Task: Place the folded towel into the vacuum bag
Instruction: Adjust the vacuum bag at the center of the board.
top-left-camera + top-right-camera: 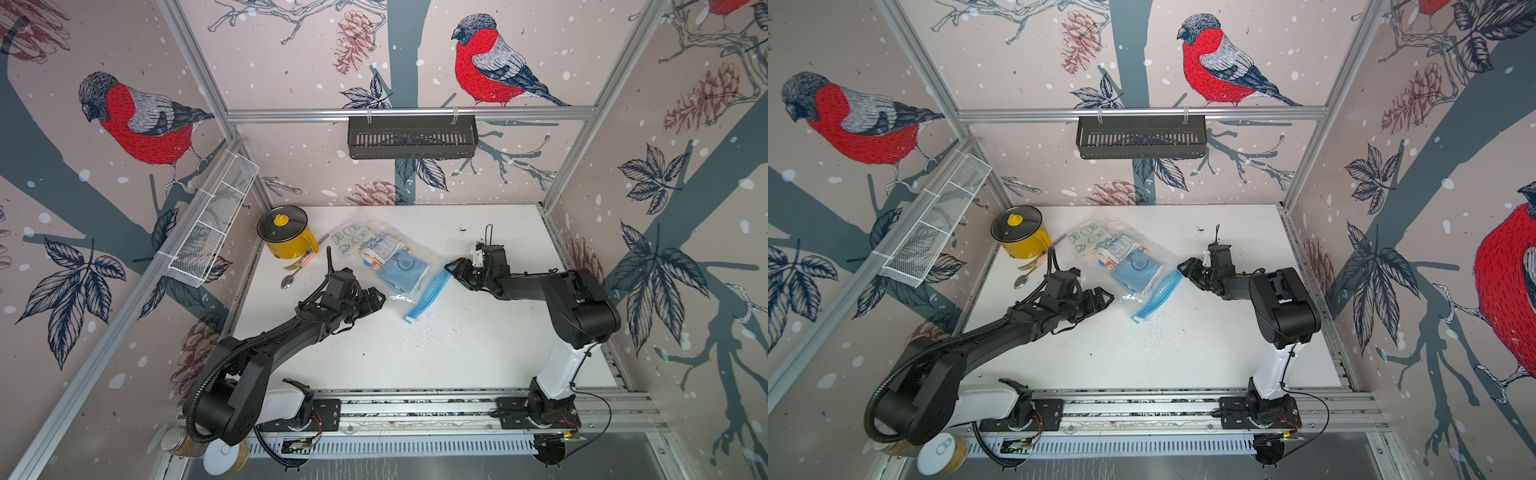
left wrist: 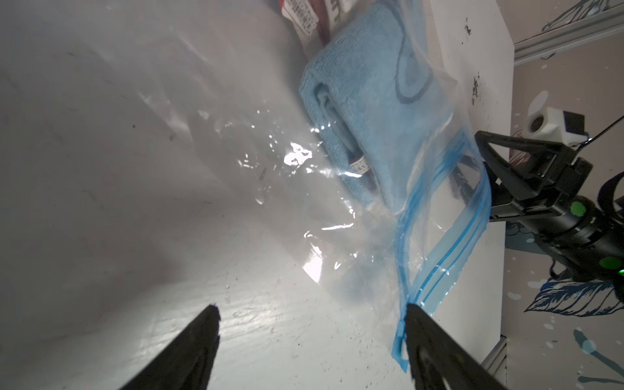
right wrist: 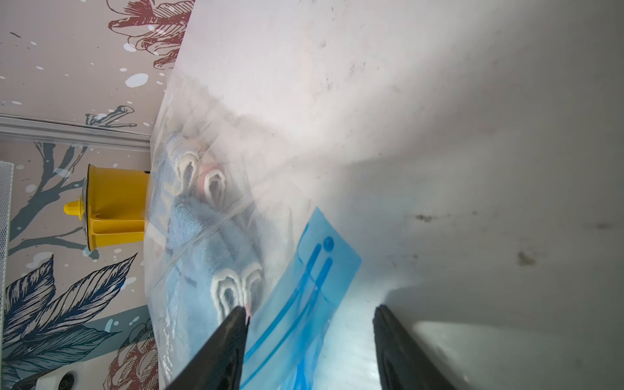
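The vacuum bag [image 1: 397, 298] lies crumpled on the white table in both top views, its blue zip strip [image 1: 428, 296] [image 1: 1157, 296] at the near right end. The folded towel [image 1: 403, 272] [image 1: 1136, 272], light blue, lies inside the clear plastic just behind the strip, also in the left wrist view [image 2: 364, 101] and the right wrist view [image 3: 209, 243]. My left gripper [image 1: 376, 299] [image 2: 312, 312] is open at the bag's near left edge, one finger over the strip's corner. My right gripper [image 1: 453, 268] [image 3: 310, 310] is open, with the zip strip [image 3: 314, 270] running between its fingers.
More folded cloths [image 1: 353, 241] sit deeper in the bag. A yellow lidded pot [image 1: 286, 237], a fork [image 1: 293, 262] and a spoon [image 1: 289, 280] stand at the back left. A white wire basket [image 1: 212, 232] hangs on the left wall, a black one [image 1: 411, 137] on the back rail.
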`<act>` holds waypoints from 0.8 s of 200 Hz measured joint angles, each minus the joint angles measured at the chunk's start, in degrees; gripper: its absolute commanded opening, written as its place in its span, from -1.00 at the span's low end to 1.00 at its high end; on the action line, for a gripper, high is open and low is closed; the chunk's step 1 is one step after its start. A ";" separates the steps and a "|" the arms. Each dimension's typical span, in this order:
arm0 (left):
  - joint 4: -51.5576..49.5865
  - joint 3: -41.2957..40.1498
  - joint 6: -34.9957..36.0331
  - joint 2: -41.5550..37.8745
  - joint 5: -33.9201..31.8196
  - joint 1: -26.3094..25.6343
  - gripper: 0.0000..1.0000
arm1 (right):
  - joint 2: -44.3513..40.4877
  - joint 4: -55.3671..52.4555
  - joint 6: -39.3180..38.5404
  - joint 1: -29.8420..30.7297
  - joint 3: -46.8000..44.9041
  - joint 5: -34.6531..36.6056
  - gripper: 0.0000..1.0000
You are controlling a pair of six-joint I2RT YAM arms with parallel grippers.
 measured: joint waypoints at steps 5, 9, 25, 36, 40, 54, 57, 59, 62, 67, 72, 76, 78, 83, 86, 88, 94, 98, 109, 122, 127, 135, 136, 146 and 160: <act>1.16 -0.13 -0.46 0.52 0.15 0.24 0.67 | 0.22 0.35 -0.07 -0.07 0.00 -0.11 0.13; 2.01 -0.24 -0.85 0.94 0.35 0.37 0.66 | 0.39 0.68 -0.09 -0.09 0.00 -0.26 0.12; 5.14 -0.42 -2.25 2.99 1.51 0.94 0.60 | 1.11 1.86 -0.13 -0.22 0.00 -0.90 0.08; 6.95 -0.42 -2.91 4.28 1.64 1.09 0.55 | 1.51 2.67 -0.13 -0.31 0.00 -1.16 0.03; 7.56 -0.42 -3.08 4.63 1.64 1.11 0.52 | 1.62 2.86 -0.13 -0.31 0.00 -1.27 0.01; 9.70 -0.42 -3.96 5.92 1.86 1.20 0.38 | 2.01 3.37 -0.13 -0.35 0.04 -1.49 -0.05; 10.14 -0.42 -4.02 6.14 1.86 1.22 0.34 | 2.14 3.54 -0.13 -0.39 0.07 -1.53 -0.07; 10.40 -0.42 -4.09 6.27 1.88 1.25 0.31 | 2.21 3.58 -0.13 -0.42 0.09 -1.55 -0.08; 10.75 -0.42 -4.24 6.47 1.86 1.27 0.25 | 2.32 3.76 -0.13 -0.44 0.11 -1.64 -0.09; 11.39 -0.42 -4.33 6.78 1.86 1.33 0.14 | 2.43 3.96 -0.13 -0.46 0.11 -1.68 -0.12; 11.98 -0.42 -4.46 7.02 1.84 1.40 0.07 | 2.56 4.02 -0.11 -0.48 0.11 -1.70 -0.15; 12.46 -0.42 -4.55 7.26 1.81 1.44 0.04 | 2.64 4.13 -0.11 -0.52 0.11 -1.75 -0.18; 12.68 -0.39 -4.61 7.37 1.75 1.44 0.03 | 2.69 4.15 -0.11 -0.52 0.13 -1.75 -0.19; 13.00 -0.35 -4.68 7.61 1.62 1.49 0.02 | 2.75 4.22 -0.11 -0.57 0.13 -1.79 -0.22; 13.20 -0.35 -4.72 7.69 1.57 1.49 0.00 | 2.80 4.22 -0.11 -0.57 0.13 -1.81 -0.24; 13.33 -0.35 -4.81 7.76 1.57 1.51 -0.01 | 2.82 4.26 -0.11 -0.57 0.13 -1.81 -0.25; 13.68 -0.28 -4.98 7.98 1.55 1.55 -0.04 | 2.93 4.35 -0.09 -0.57 0.13 -1.86 -0.29; 13.92 -0.26 -5.25 8.13 1.53 1.55 -0.05 | 3.02 4.44 -0.09 -0.57 0.13 -1.86 -0.32; 14.36 -0.15 -5.33 8.50 1.42 1.62 -0.11 | 3.23 4.68 -0.09 -0.57 0.13 -1.88 -0.36; 15.28 -0.04 -5.49 9.16 1.36 1.73 -0.22 | 3.43 4.87 -0.07 -0.61 0.13 -1.90 -0.45; 15.61 0.07 -5.51 9.46 1.31 1.75 -0.26 | 3.48 4.98 -0.04 -0.63 0.11 -1.88 -0.48; 16.04 0.17 -5.53 9.99 1.27 1.77 -0.40 | 3.54 5.22 0.02 -0.72 0.09 -1.88 -0.52; 16.15 0.20 -5.60 10.10 1.22 1.77 -0.42 | 3.54 5.22 0.02 -0.72 0.09 -1.88 -0.52; 16.57 0.33 -5.73 10.78 1.11 1.77 -0.54 | 3.56 5.57 0.02 -0.90 0.02 -1.88 -0.59; 17.11 0.37 -5.79 11.56 1.09 1.77 -0.68 | 3.56 5.79 0.04 -1.03 -0.11 -1.86 -0.69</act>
